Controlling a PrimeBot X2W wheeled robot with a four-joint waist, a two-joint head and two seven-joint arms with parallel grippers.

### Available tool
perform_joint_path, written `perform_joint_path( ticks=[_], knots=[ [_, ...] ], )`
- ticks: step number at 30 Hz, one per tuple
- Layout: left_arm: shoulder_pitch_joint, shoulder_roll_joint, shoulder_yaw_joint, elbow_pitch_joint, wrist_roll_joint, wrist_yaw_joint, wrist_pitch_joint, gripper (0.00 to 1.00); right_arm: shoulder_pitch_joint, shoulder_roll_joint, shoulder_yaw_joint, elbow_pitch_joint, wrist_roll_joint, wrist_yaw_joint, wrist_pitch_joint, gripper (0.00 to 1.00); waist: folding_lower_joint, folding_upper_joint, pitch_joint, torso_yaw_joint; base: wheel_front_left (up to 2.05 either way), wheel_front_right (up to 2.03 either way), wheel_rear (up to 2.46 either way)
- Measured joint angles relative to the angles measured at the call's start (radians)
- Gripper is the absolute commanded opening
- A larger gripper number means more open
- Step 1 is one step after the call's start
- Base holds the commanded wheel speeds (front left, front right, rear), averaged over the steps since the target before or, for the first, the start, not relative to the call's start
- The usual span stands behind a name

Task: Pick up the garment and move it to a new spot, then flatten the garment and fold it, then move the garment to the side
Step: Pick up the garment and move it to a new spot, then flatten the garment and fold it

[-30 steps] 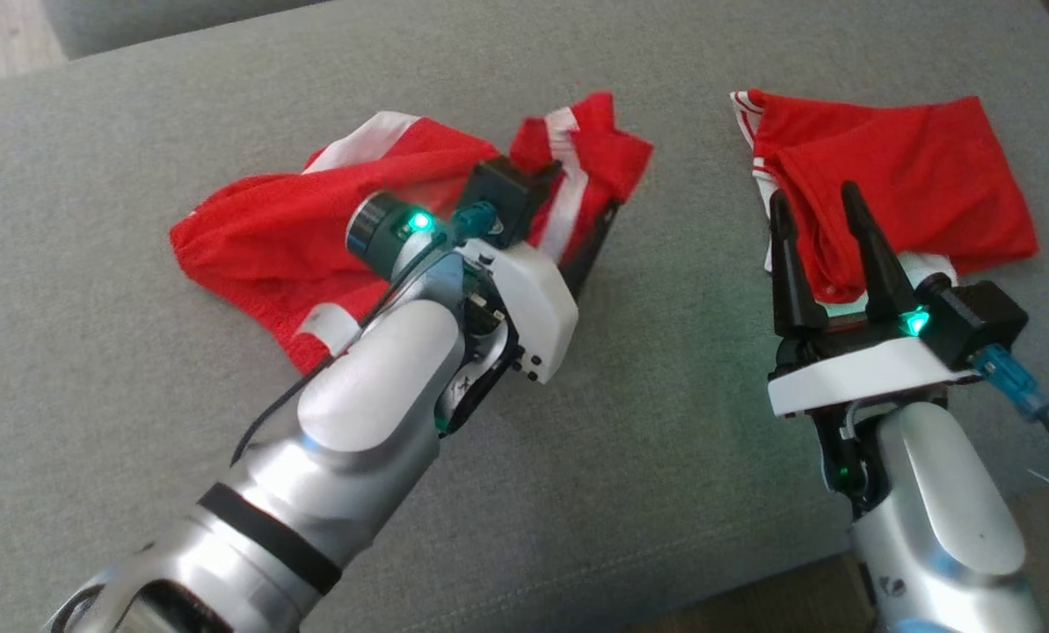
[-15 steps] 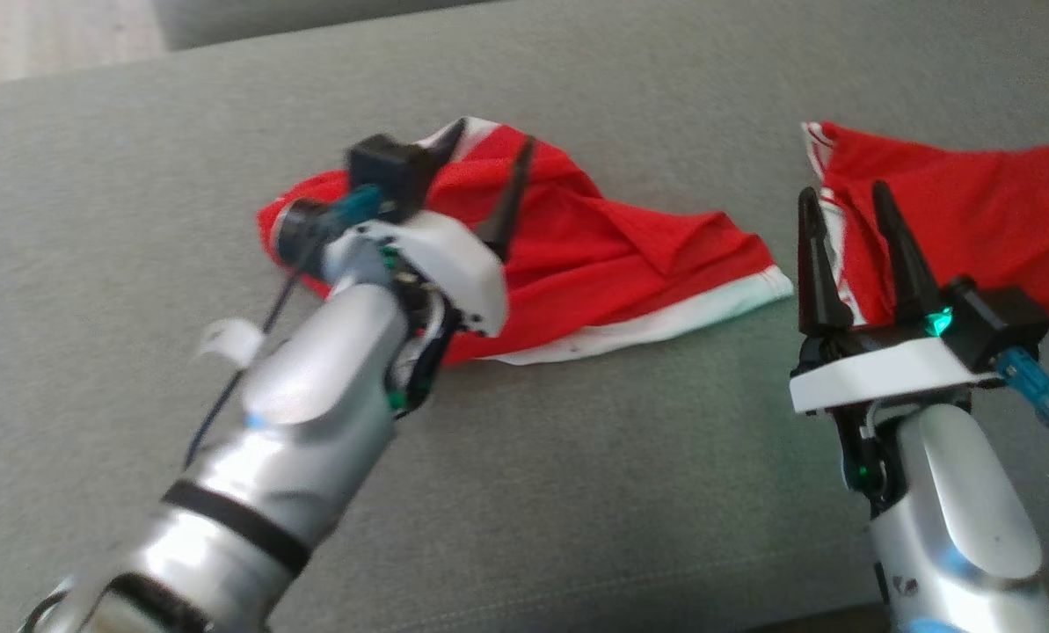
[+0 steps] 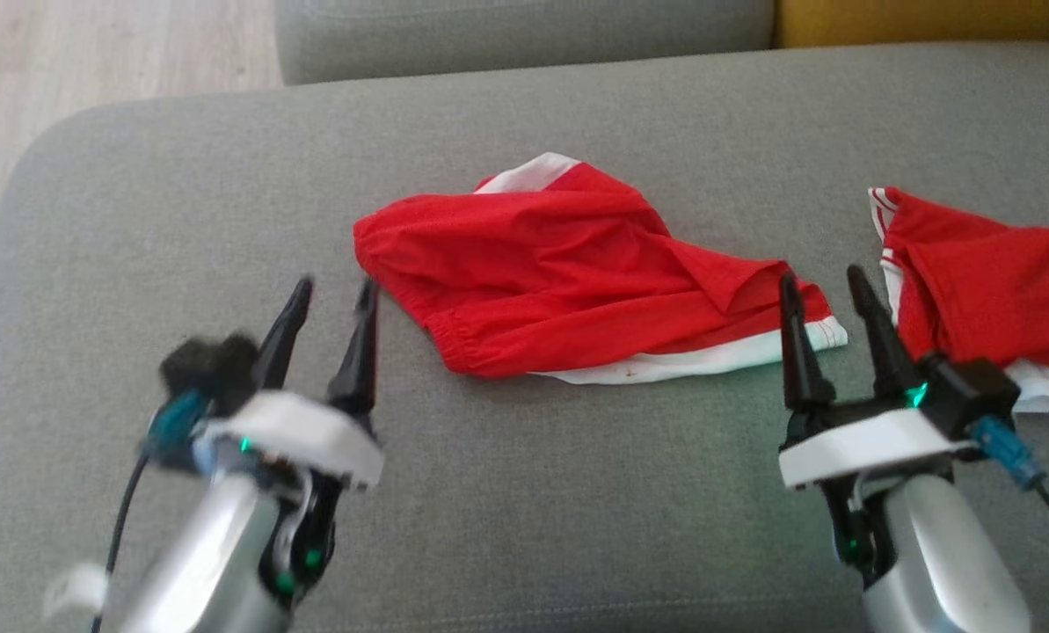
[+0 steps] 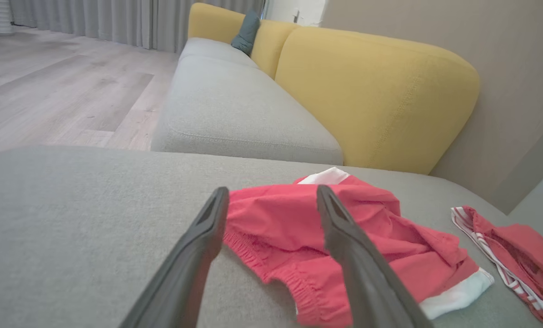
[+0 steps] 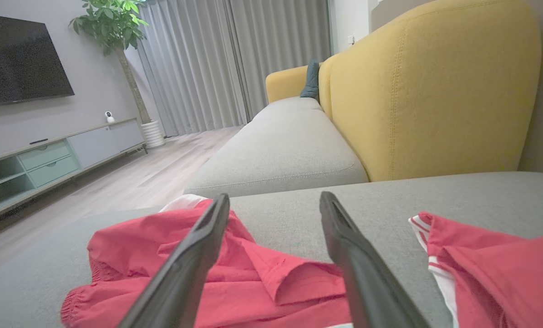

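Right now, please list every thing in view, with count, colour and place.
garment: 1, red with white trim, crumpled mid-cushion
second garment: 1, red with white stripes, cushion's right end
seat cushion: 1, grey, under both
sofa back: 1, yellow, behind the seats
pillow: 1, blue-grey, far seat
television: 1, black, wall
plant: 1, green, by curtains
floor: 1, pale wood, beside sofa
left gripper: 1, dark, open, left of garment
right gripper: 1, dark, open, between garments
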Motion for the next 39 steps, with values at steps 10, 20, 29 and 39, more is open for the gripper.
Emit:
perform_joint_path(
  ticks=[10, 20, 29, 39],
  knots=[
    [0.206, -0.086, 0.172, -0.130, 0.110, -0.043, 0.000, 1.00, 0.042, 0.000, 0.026, 0.001, 0.014, 0.000, 0.000, 1.00, 0.0000, 0.0000, -0.012, 0.028, 0.00, 0.00, 0.00],
    [0.203, -0.144, 0.237, -0.103, 0.174, -0.114, 0.000, 1.00, 0.019, 0.000, 0.169, 0.018, -0.032, 0.000, 0.022, 1.00, 0.0000, 0.0000, 0.015, 0.097, 0.00, 0.00, 0.00],
    [0.201, -0.178, 0.258, -0.063, 0.196, -0.158, 0.000, 1.00, -0.088, -0.088, 0.345, 0.110, -0.032, 0.000, 0.060, 1.00, 0.0000, 0.0000, 0.048, 0.188, 0.00, 0.00, 0.00],
    [0.200, -0.187, 0.258, -0.037, 0.197, -0.174, 0.000, 1.00, -0.185, -0.187, 0.544, 0.207, 0.042, 0.000, 0.079, 1.00, 0.0000, 0.0000, 0.060, 0.266, 0.00, 0.00, 0.00]
  ],
)
